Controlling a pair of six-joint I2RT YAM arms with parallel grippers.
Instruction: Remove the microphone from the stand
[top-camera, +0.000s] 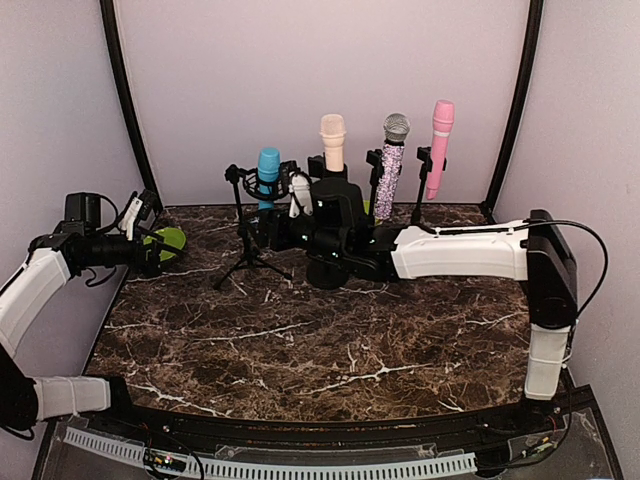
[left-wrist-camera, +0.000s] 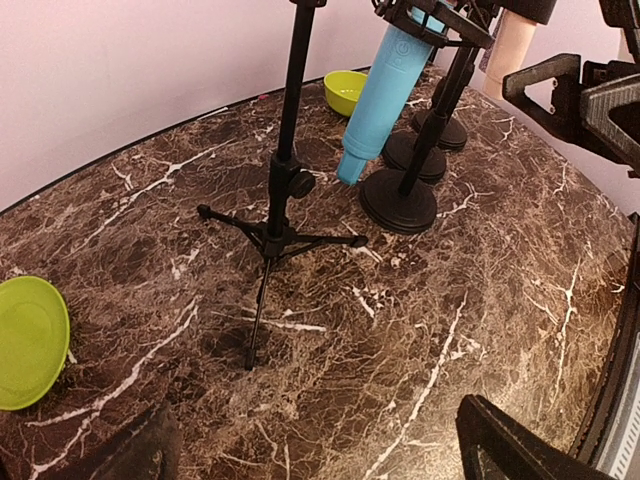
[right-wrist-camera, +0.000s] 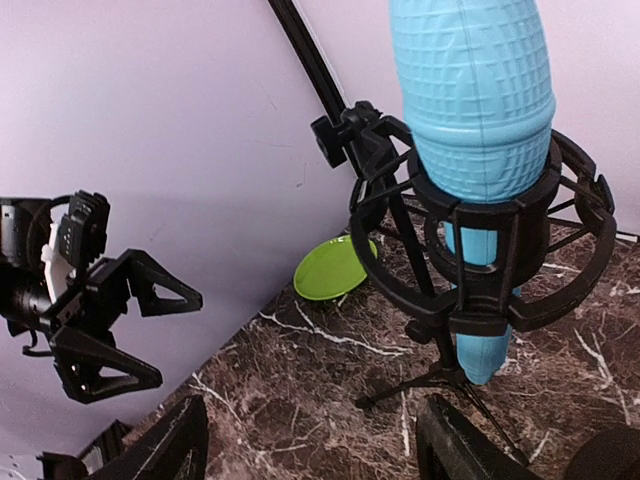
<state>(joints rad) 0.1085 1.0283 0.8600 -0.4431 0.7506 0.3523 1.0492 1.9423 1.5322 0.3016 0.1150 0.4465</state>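
A blue microphone (top-camera: 268, 168) stands upright in a black shock mount (right-wrist-camera: 485, 275) on a black tripod stand (top-camera: 250, 262) at the back left. In the right wrist view the microphone (right-wrist-camera: 470, 100) is just ahead and to the right of my right gripper (right-wrist-camera: 315, 440), which is open and empty and not touching it. In the top view the right gripper (top-camera: 290, 202) sits right beside the mount. My left gripper (top-camera: 158, 242) is open and empty at the table's left edge. In its own view (left-wrist-camera: 320, 440) it faces the tripod (left-wrist-camera: 275, 235) and the microphone (left-wrist-camera: 385, 90) from a distance.
A peach microphone (top-camera: 333, 140), a glittery one (top-camera: 392, 165) and a pink one (top-camera: 438, 145) stand on round-based stands (left-wrist-camera: 400, 200) behind. A green plate (top-camera: 172, 240) lies by the left gripper. A green bowl (left-wrist-camera: 345, 90) sits at the back.
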